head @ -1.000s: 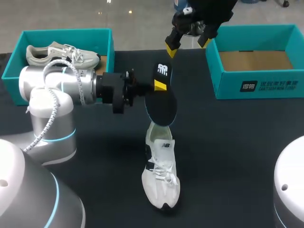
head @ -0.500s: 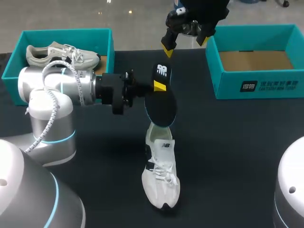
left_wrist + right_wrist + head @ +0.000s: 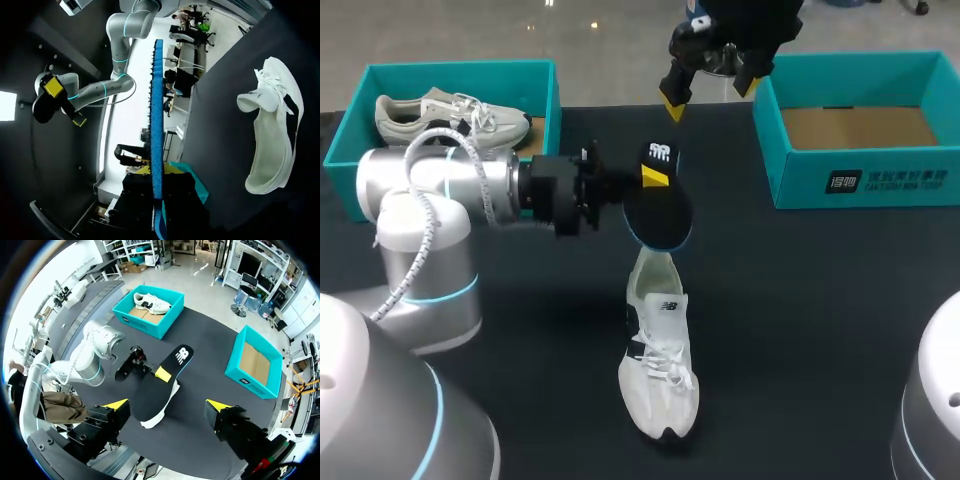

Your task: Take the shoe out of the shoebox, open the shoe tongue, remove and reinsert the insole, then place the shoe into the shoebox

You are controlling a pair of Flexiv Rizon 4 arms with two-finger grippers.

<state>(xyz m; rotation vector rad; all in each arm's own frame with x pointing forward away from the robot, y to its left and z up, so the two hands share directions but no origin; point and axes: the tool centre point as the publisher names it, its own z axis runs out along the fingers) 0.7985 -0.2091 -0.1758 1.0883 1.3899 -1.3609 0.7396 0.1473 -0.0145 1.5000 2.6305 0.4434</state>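
Observation:
A white shoe (image 3: 658,365) lies on the dark table, toe toward me. Above its heel hangs a black insole (image 3: 660,205) with a blue underside, and my left gripper (image 3: 645,180) is shut on its edge. The left wrist view shows the insole (image 3: 157,115) edge-on between the left gripper's (image 3: 158,185) fingers, with the shoe (image 3: 272,135) lying off to one side. My right gripper (image 3: 710,88) hangs open high over the table's far side, holding nothing. From the right gripper (image 3: 166,405), the insole (image 3: 162,385) and the shoe (image 3: 150,421) lie far below.
A teal shoebox (image 3: 545,110) at the back left holds a second, greyish shoe (image 3: 450,115). An empty teal shoebox (image 3: 860,180) stands at the back right. My left arm (image 3: 430,190) stretches across the table's left half.
My left gripper has lifted the insole slightly, so its lower end stands higher above the shoe. The right gripper stayed almost still.

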